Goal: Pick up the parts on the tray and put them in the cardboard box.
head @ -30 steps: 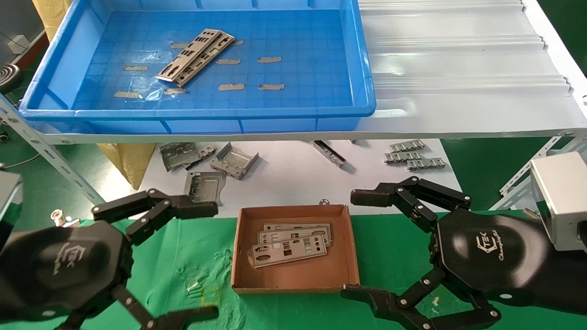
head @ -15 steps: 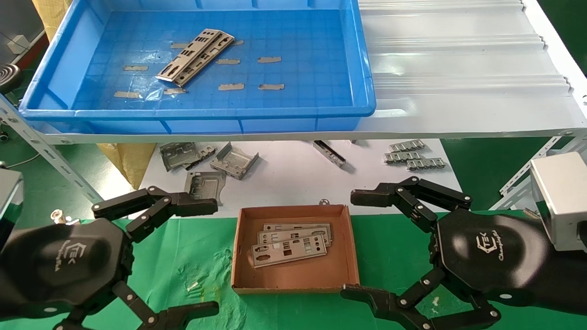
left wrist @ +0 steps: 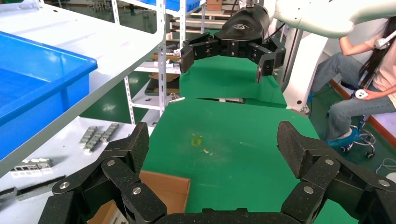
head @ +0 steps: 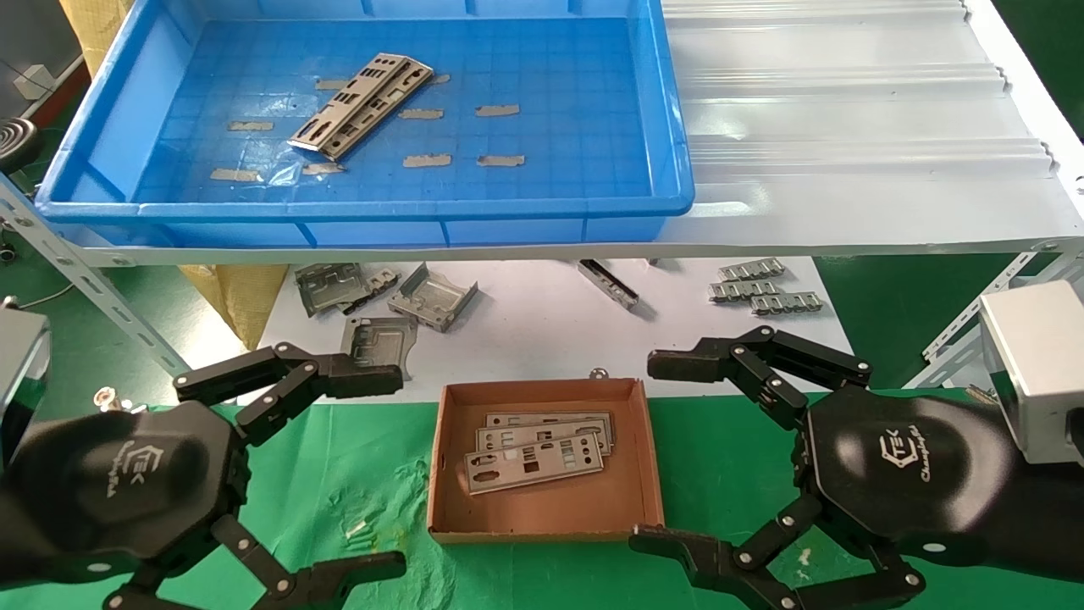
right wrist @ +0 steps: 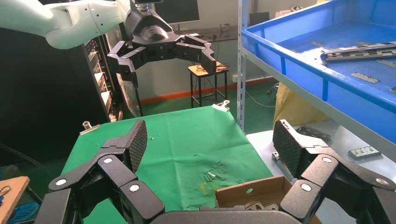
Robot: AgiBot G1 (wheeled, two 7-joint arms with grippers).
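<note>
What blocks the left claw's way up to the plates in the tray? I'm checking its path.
Nothing lies between them, but the parts sit on a shelf above the open left claw, behind the blue tray front wall, so it likely must rise over that rim.

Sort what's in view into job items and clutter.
Job items: parts lying in the tray; parts already in the cardboard box; left claw and right claw, both open, flanking the box.

Clutter: bent brackets, ridged clip strips, white shelf, green cloth.
</note>
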